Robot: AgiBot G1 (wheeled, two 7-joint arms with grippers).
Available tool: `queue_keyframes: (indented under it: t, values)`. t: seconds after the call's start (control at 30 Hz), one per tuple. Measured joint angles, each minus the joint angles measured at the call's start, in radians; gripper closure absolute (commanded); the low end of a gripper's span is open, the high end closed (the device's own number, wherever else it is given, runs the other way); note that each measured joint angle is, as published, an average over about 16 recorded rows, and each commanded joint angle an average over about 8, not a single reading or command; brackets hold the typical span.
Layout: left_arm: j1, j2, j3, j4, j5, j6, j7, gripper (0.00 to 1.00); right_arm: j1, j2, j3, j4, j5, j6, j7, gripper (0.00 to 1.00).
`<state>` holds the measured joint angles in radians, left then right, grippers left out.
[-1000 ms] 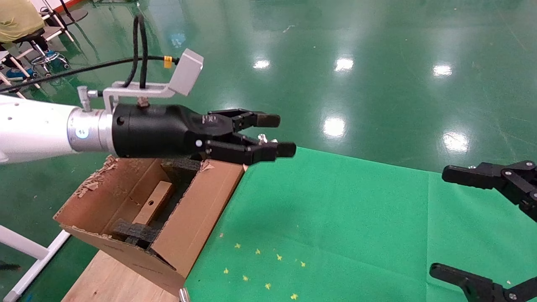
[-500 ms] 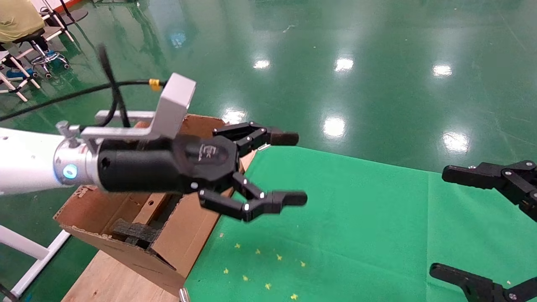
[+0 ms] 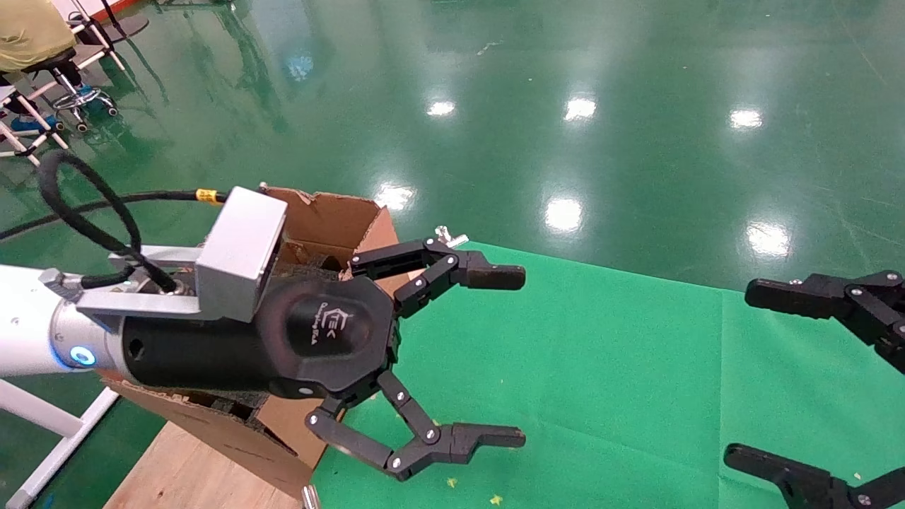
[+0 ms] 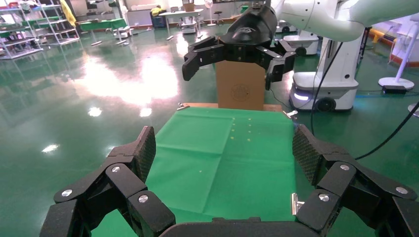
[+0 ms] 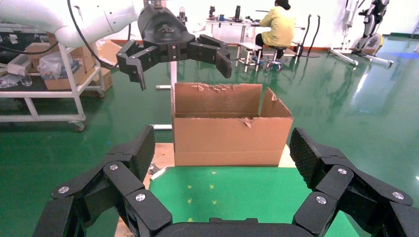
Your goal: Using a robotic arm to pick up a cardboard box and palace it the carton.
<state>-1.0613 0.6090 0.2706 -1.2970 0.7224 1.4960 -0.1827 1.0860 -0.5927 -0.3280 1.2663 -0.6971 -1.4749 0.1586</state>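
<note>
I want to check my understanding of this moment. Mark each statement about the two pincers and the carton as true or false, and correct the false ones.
1. The left pincer is open and holds nothing. True.
2. The right pincer is shut. False: it is open and empty, and hangs over the right end of the green cloth.
3. The carton stands on the green cloth. False: it stands on a wooden board beside the cloth's left end.
4. The carton is open at the top and its flap edges are ragged. True.
5. In the right wrist view, the left pincer is above the carton. True.
</note>
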Motion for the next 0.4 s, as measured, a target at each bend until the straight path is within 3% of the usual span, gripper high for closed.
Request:
queue_keyframes:
  t: [0.4]
  values:
    - [0.003, -0.001, -0.002, -0.002, -0.003, 0.0, 0.002, 0.0, 0.0, 0.0, 0.0, 0.0, 0.0, 0.0, 0.0, 0.0]
